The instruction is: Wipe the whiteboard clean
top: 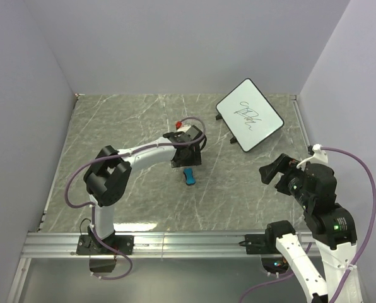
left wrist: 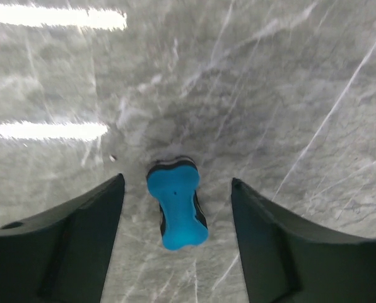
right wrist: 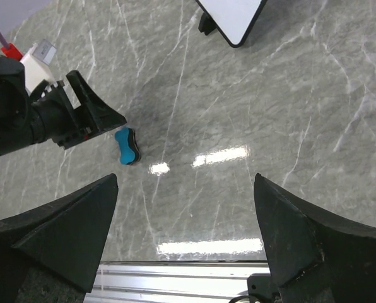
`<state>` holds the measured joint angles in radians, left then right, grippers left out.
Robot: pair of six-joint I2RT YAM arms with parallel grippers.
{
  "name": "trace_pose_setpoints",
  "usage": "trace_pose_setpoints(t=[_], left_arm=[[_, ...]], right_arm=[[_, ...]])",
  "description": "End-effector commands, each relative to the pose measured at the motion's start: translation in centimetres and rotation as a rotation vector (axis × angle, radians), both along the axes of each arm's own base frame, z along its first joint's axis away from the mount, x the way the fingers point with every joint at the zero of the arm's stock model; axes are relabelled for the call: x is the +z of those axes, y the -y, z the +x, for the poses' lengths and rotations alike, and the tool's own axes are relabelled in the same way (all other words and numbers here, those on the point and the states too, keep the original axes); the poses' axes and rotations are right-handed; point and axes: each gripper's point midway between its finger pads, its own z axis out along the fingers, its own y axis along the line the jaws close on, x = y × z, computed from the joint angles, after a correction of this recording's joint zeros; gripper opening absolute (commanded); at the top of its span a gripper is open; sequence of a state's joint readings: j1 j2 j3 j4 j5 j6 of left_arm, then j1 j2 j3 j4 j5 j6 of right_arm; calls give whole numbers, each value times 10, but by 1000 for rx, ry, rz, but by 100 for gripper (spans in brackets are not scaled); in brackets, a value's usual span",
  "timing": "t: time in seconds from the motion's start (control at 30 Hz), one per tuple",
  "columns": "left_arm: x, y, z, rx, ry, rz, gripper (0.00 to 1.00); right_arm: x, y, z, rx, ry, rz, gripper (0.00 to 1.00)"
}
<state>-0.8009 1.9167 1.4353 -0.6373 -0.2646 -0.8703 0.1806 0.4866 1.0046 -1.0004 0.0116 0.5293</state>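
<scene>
We find the whiteboard [top: 250, 115] at the far right of the grey marbled table [top: 144, 202], turned on a diagonal, one corner pointing toward the far wall, with a black scribble [top: 249, 113] across the middle of its white face. From the right wrist view a small black foot shows under its near edge. Well apart from it, toward the middle of the table, lies a little blue eraser [top: 188, 176], flat on the stone. The left gripper [left wrist: 176, 182] hangs just above the eraser, its two dark fingers spread to either side of the blue block, with clear table showing between each finger and the eraser; nothing is gripped. At the near right, the right gripper [top: 275, 177] is raised off the table and faces the middle of the scene, its jaws standing wide apart with nothing between them. A metal rail [top: 175, 243] carrying both arm bases runs along the near edge, and pale walls [top: 175, 44] close in the left, far and right sides.
</scene>
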Motion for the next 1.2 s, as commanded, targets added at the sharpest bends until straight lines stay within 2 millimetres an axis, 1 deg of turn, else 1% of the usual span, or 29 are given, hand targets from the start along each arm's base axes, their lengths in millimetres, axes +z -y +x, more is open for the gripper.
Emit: trace_pose_setpoints(t=[0.0, 0.07, 0.17, 0.23, 0.33, 0.43, 0.53, 0.63, 0.67, 0.73, 0.77, 0.8, 0.83, 0.87, 0.9, 0.93, 0.97, 1.0, 1.03, 1.07, 1.1, 1.13, 1.17], left_arm=[[-9, 4, -12, 16, -9, 24, 75], [-12, 3, -17, 26, -25, 30, 78], [-15, 4, -26, 37, -49, 28, 78], [-21, 3, -32, 34, -55, 41, 77], [-33, 0, -33, 46, -76, 75, 75], [-38, 6, -32, 35, -82, 58, 72], [-42, 7, -30, 31, -81, 64, 68], [-43, 10, -28, 25, -79, 57, 52], [-44, 11, -29, 22, -83, 54, 38], [-44, 12, -30, 19, -87, 51, 23], [-44, 13, -30, 15, -88, 49, 10], [-44, 12, -30, 14, -90, 49, 3], [-43, 13, -31, 10, -89, 43, 0], [-43, 13, -31, 4, -90, 42, 0], [-39, 15, -33, -3, -92, 28, 0], [-36, 17, -32, -13, -84, 13, 0], [-34, 19, -32, -25, -82, -2, 0], [-24, 24, -32, -45, -66, -28, 0], [-18, 27, -32, -73, -62, -41, 0], [-9, 32, -29, -85, -47, -60, 0], [3, 34, -27, -112, -24, -70, 0], [10, 36, -25, -126, -11, -77, 0], [21, 41, -20, -142, 12, -90, 0]], right_arm=[[10, 4, 0, -3, 28, -29, 95], [10, 4, 0, 1, 27, -34, 95], [9, 6, -2, 1, 27, -44, 95], [10, 8, -3, -4, 30, -53, 95], [11, 9, -5, -5, 32, -62, 95], [9, 12, -7, -12, 29, -71, 95], [10, 13, -8, -15, 33, -78, 95], [11, 14, -9, -20, 34, -78, 95], [11, 14, -8, -19, 36, -80, 95], [12, 14, -7, -19, 34, -81, 95], [13, 14, -4, -21, 39, -85, 95], [17, 15, -3, -22, 50, -87, 95], [17, 15, 2, -23, 38, -96, 95], [19, 18, 6, -40, 34, -110, 95], [26, 20, 10, -56, 36, -114, 96], [20, 19, 22, -63, -17, -128, 96], [20, 18, 30, -65, -44, -133, 96], [28, 19, 38, -77, -51, -132, 96], [18, 16, 57, -76, -133, -137, 95], [32, 11, 70, -70, -117, -112, 95], [23, 6, 90, -58, -181, -82, 94], [25, 5, 103, -59, -187, -53, 94], [32, 3, 121, -54, -165, -26, 94]])
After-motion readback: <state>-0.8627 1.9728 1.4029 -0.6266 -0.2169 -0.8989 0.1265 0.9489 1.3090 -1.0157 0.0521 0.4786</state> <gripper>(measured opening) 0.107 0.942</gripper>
